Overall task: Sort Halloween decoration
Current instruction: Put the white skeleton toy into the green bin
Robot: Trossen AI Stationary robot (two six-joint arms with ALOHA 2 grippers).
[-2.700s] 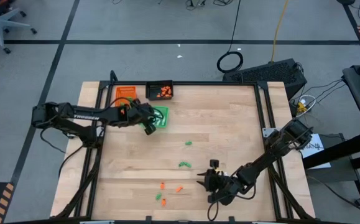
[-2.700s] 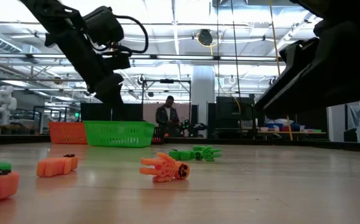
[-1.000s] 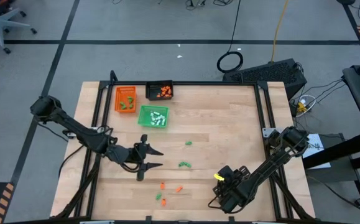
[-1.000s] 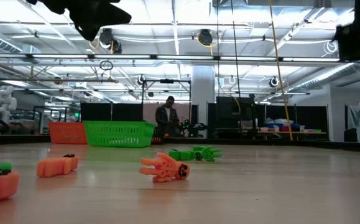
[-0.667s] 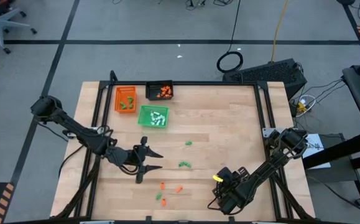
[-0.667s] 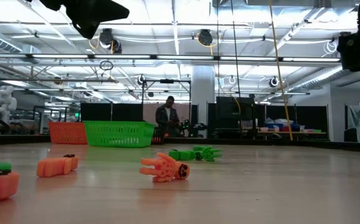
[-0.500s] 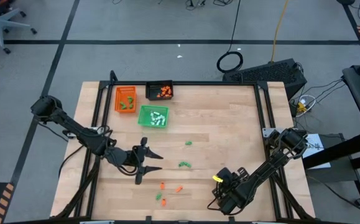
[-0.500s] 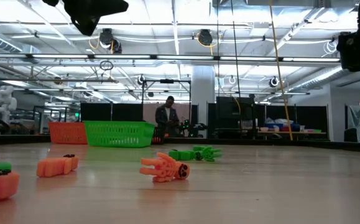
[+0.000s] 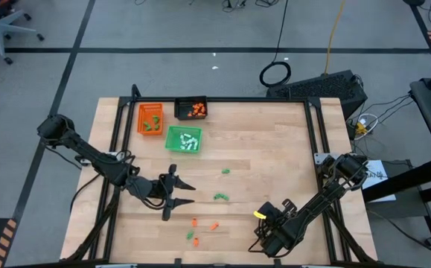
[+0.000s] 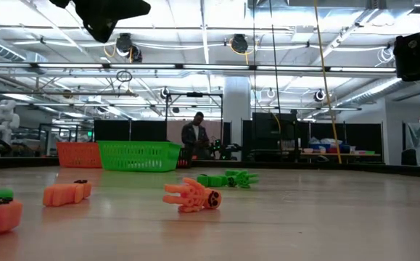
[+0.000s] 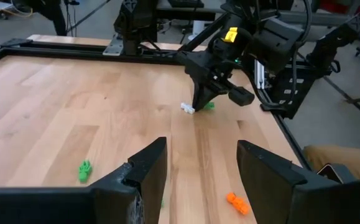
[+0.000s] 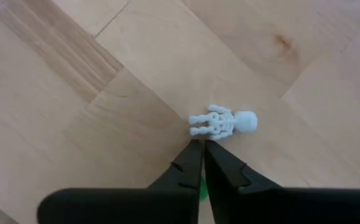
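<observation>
The right gripper [image 12: 203, 149] has its jaws pressed together, tips just short of a white skeleton [image 12: 223, 122] and holding nothing that I can make out; a sliver of green [image 12: 201, 191] shows under the fingers, too hidden to name. This is near the table's front edge, toward the right corner.

The skeleton lies flat on the wood, long axis crosswise to the fingers, skull at one end and legs at the other. I judge it very light, stiff plastic, likely to skid or flip if nudged. The ribcage in the middle looks like the best place to pinch, across its narrow width.

The left gripper [image 11: 201, 165] hangs over the table's front-left part, jaws wide apart and empty.

Other pieces lie loose toward the front edge: an orange one [image 9: 215, 225], a green one [image 9: 219, 196]. At the back-left corner stand the orange tray [image 9: 141, 119], black tray [image 9: 191, 102] and green tray [image 9: 172, 141], each with pieces in it.
</observation>
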